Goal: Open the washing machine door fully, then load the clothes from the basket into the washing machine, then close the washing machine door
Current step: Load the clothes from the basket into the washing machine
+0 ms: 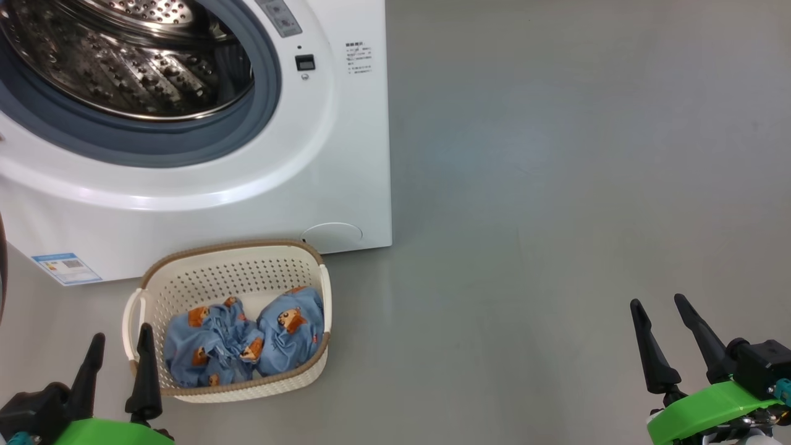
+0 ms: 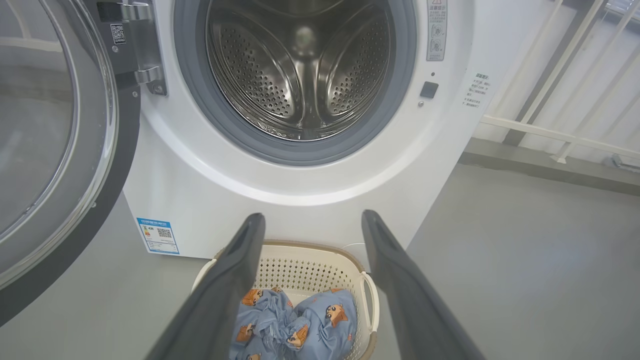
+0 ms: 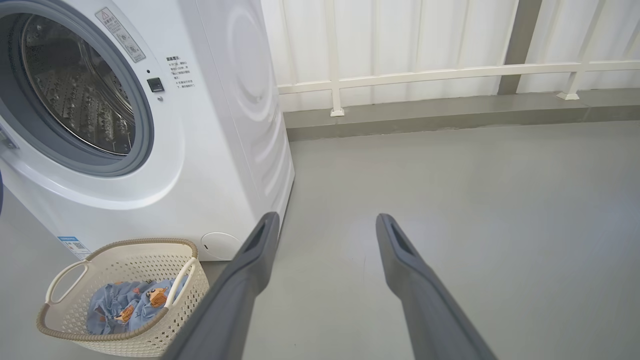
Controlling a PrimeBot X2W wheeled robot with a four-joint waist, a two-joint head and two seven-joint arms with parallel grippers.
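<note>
Our left wrist view shows the washing machine door swung open. The clothes lie in the basket before the washing machine; our left gripper and right gripper spread wide.

The left gripper and right gripper are raised, each with its 2 jaws spread apart.

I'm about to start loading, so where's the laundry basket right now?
In the head view the basket sits on the floor at lower left, just in front of the washing machine, beside the left gripper, with the clothes inside.
</note>
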